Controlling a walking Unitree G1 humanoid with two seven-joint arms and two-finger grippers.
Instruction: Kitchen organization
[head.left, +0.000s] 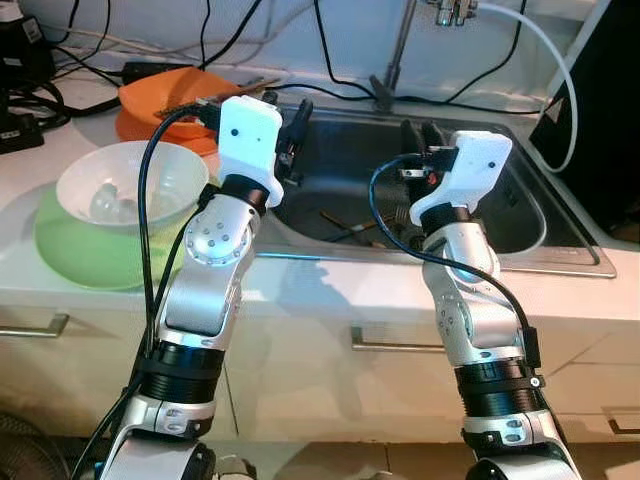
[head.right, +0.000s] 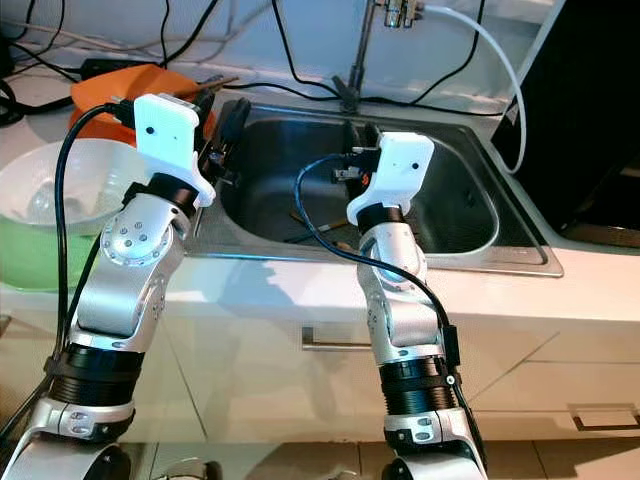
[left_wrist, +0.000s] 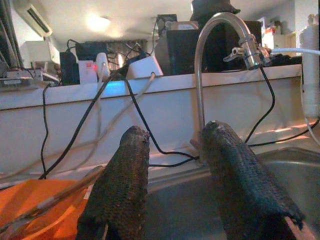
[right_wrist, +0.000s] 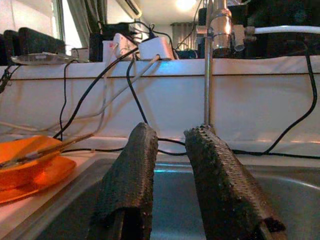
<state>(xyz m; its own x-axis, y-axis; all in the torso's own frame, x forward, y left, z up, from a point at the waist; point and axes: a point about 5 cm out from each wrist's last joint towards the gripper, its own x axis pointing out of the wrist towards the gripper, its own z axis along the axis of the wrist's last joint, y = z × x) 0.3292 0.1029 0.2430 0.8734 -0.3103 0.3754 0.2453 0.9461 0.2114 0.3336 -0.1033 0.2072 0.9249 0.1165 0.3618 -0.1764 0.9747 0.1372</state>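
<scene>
The green plate (head.left: 75, 255) lies mostly hidden under the bowl (head.left: 132, 182), whose blurred contents are perhaps glassware.

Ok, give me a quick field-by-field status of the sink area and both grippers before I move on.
Left gripper: open, empty, raised over the left edge of the stainless steel sink.
Right gripper: open, empty, raised over the sink basin.
In sink: thin dark utensils on the bottom.
Counter, robot's left: white bowl on a green plate; orange dishes behind.
Tap: metal faucet at the sink's back rim.
</scene>
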